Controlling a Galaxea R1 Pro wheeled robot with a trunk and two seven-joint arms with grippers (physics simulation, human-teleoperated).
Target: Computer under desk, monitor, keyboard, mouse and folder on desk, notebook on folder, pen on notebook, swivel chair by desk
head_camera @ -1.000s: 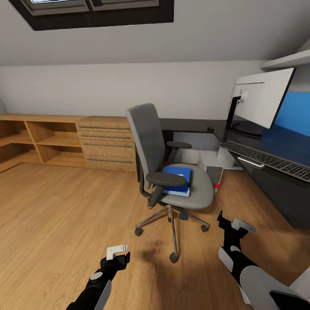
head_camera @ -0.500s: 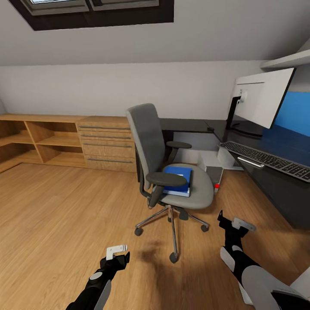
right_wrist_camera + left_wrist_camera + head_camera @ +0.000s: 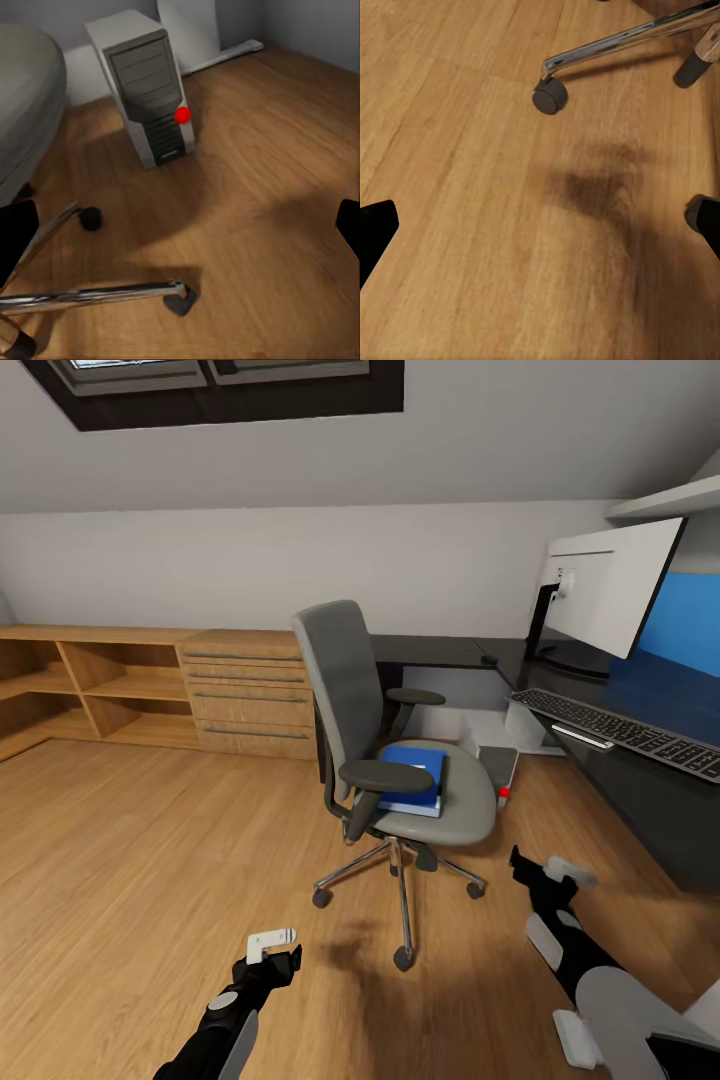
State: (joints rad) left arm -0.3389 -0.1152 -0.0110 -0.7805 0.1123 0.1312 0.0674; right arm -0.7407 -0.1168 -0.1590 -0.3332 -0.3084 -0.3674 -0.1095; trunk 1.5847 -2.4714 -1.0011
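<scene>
Chair [image 3: 400,760] is standing out on the wood floor [image 3: 150,860], clear of the desk [image 3: 640,740]. Folder [image 3: 415,775] is lying flat on the seat, long axis running front to back. Both arms are hanging low in front of the chair base. Left end effector [image 3: 272,940] is sitting ahead-left of the base, fingers spread apart, holding nothing. Right end effector [image 3: 552,872] is also spread and empty, lying right of the seat. Folder is lying up and forward of both; right arm looks slightly nearer. Computer [image 3: 146,94] is standing under the desk; monitor [image 3: 610,595] and keyboard [image 3: 620,730] are sitting on top.
</scene>
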